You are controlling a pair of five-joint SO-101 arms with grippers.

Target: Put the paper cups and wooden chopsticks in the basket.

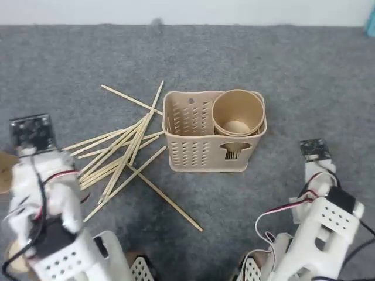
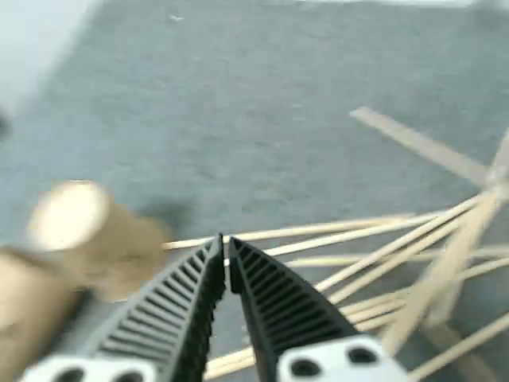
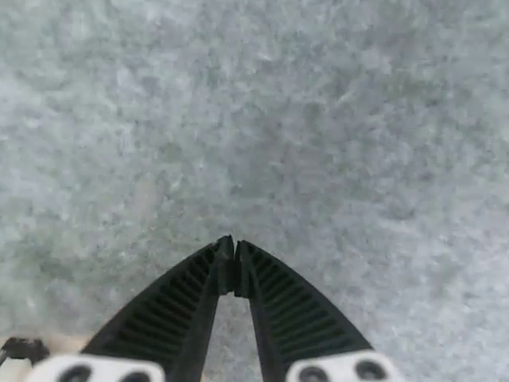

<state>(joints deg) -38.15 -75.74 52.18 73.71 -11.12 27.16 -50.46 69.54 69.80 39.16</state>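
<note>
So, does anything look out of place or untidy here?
The wooden chopsticks lie scattered in a crossed heap on the grey carpet beside the basket, not inside it. A loose paper cup seems to lie on its side near the left tool. The upright cup in the basket looks fine.

This looks like a small robotics test bench. A grey felt-like mat (image 1: 304,76) covers the whole work surface up to a plain pale backdrop (image 1: 176,10). A white printed-plastic left arm (image 1: 55,216) and its matching right arm (image 1: 328,225) stand at the near edge, trailing red, black and white wires (image 1: 293,203) (all exposed), before a beige perforated plastic basket (image 1: 190,153) and loose pale wooden chopsticks (image 1: 120,153).
</note>
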